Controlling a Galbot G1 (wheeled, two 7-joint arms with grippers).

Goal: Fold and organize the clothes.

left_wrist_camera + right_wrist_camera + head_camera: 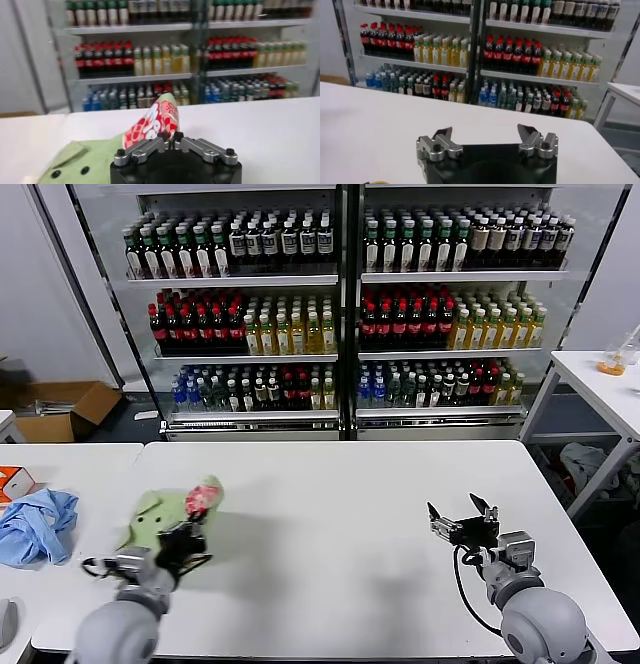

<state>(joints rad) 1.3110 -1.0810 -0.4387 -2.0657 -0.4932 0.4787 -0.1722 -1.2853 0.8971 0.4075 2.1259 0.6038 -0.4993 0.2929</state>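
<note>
Light green shirt point(165, 514), partly folded on table point(330, 524), dark buttons, red-pink print on raised fold. Pinched by left gripper point(186, 541), fingers closed on fabric. Right gripper point(462, 522) spread wide, holding nothing.

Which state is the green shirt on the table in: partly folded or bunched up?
Partly folded: the green shirt lies mostly smooth, its red-printed part raised where the left gripper pinches it.

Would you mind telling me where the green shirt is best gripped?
Probably the green shirt is best taken at its raised fold with the red print, from the robot's side, where the left gripper is shut on it. The right gripper waits open.
</note>
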